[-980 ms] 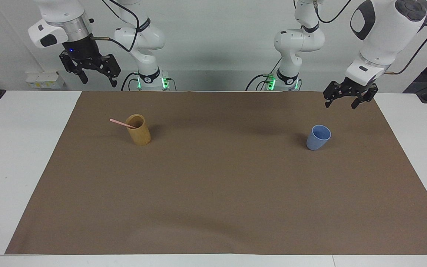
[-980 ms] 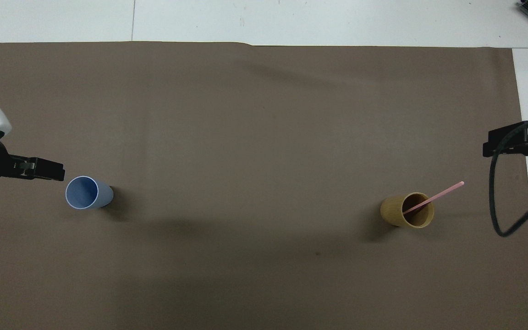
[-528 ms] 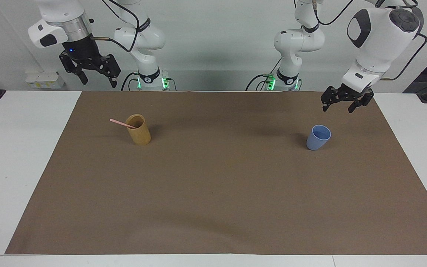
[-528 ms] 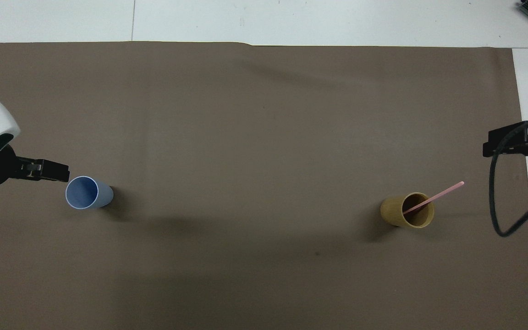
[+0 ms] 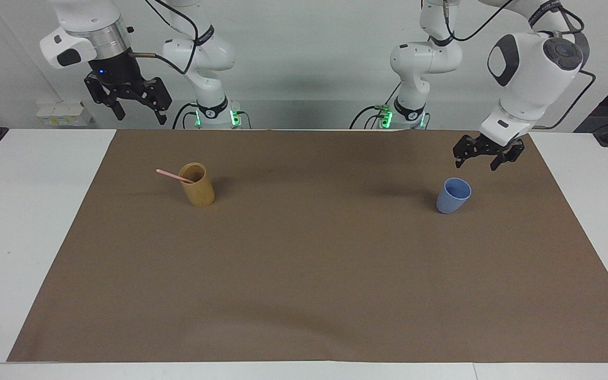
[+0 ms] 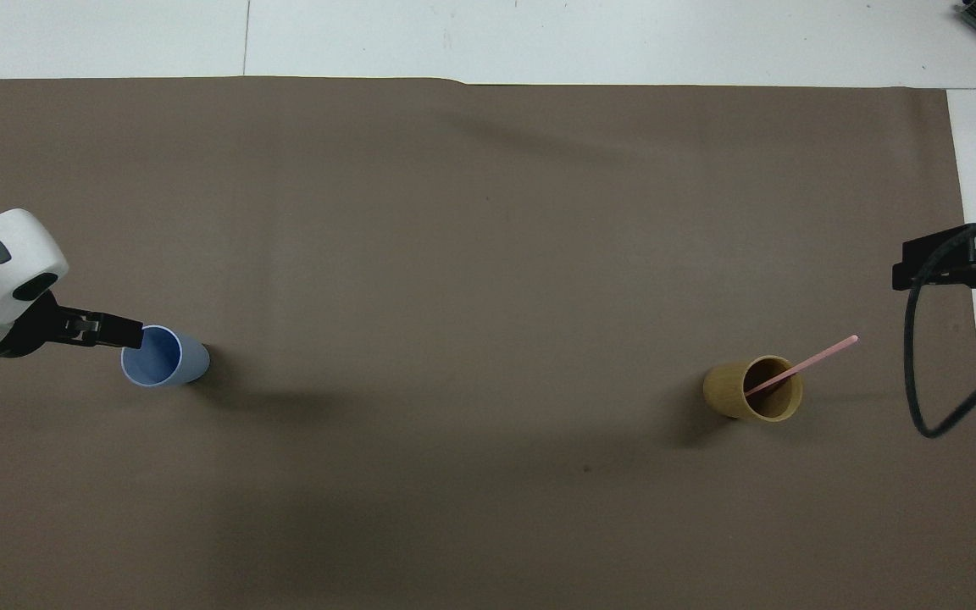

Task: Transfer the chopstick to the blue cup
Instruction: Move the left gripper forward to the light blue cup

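The pale-pink chopstick (image 5: 169, 174) (image 6: 818, 353) leans in a tan cylinder cup (image 5: 197, 186) (image 6: 751, 390), its upper end sticking out toward the right arm's end of the table. The blue cup (image 5: 453, 196) (image 6: 164, 357) stands upright and empty toward the left arm's end. My left gripper (image 5: 475, 164) (image 6: 134, 337) hangs open in the air over the cup's rim on the side toward the left arm's end, touching nothing. High over the mat's edge at the right arm's end, my right gripper (image 5: 142, 117) (image 6: 920, 269) waits open and empty.
A brown mat (image 5: 304, 264) (image 6: 488, 212) covers most of the white table (image 5: 29, 221). Only the two cups stand on it, far apart. A black cable (image 6: 920, 398) loops down from the right arm.
My left gripper has come down and moved toward the blue cup, now reaching over its rim. The right gripper, both cups and the chopstick have stayed put.
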{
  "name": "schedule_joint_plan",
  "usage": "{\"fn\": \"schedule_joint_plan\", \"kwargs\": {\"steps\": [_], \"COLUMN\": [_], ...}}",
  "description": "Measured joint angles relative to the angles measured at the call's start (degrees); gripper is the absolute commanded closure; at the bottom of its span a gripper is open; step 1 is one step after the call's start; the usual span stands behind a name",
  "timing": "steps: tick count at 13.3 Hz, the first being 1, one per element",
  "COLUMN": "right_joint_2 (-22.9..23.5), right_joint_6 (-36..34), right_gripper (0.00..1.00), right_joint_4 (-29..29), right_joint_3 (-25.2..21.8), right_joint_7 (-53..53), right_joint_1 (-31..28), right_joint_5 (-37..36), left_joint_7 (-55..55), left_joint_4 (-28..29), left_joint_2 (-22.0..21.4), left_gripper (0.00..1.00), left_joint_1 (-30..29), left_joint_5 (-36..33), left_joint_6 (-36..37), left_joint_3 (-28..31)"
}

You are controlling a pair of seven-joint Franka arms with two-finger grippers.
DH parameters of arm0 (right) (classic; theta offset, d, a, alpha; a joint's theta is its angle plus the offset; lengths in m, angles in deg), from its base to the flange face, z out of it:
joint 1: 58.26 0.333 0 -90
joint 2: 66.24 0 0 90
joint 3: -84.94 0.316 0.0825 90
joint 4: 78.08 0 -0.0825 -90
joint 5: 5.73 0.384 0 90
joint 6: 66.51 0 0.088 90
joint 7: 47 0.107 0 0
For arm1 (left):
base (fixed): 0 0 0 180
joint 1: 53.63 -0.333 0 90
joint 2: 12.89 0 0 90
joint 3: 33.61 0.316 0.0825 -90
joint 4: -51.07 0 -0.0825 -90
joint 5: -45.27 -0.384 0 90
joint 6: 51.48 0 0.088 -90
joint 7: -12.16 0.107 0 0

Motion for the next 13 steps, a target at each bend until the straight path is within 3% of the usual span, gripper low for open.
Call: {"fn": "schedule_joint_plan", "kwargs": {"steps": [3,6,8,10,13], "right_joint_2": [0.0,0.0,0.0,0.0,0.0], "right_joint_6": [0.0,0.0,0.0,0.0,0.0], "right_gripper": [0.0,0.0,0.0,0.0,0.0], "right_joint_4": [0.0,0.0,0.0,0.0,0.0], "right_joint_3": [0.0,0.0,0.0,0.0,0.0], "right_joint_7": [0.0,0.0,0.0,0.0,0.0], "right_joint_1": [0.0,0.0,0.0,0.0,0.0], "right_joint_5": [0.0,0.0,0.0,0.0,0.0], "left_joint_7": [3.9,4.1,4.1,4.2,4.4], "left_joint_4": [5.9,8.0,8.0,8.0,8.0], "left_joint_2": [1.3,5.4,6.5,6.4,6.4], "left_gripper": [0.0,0.01,0.37,0.56,0.76], "left_joint_1": [-2.8,-2.9,-2.9,-2.9,-2.9], "left_joint_5": [0.0,0.0,0.0,0.0,0.0], "left_joint_6": [-8.7,-15.3,-15.9,-15.9,-15.7], "left_joint_3": [0.2,0.0,0.0,0.0,-0.1]}}
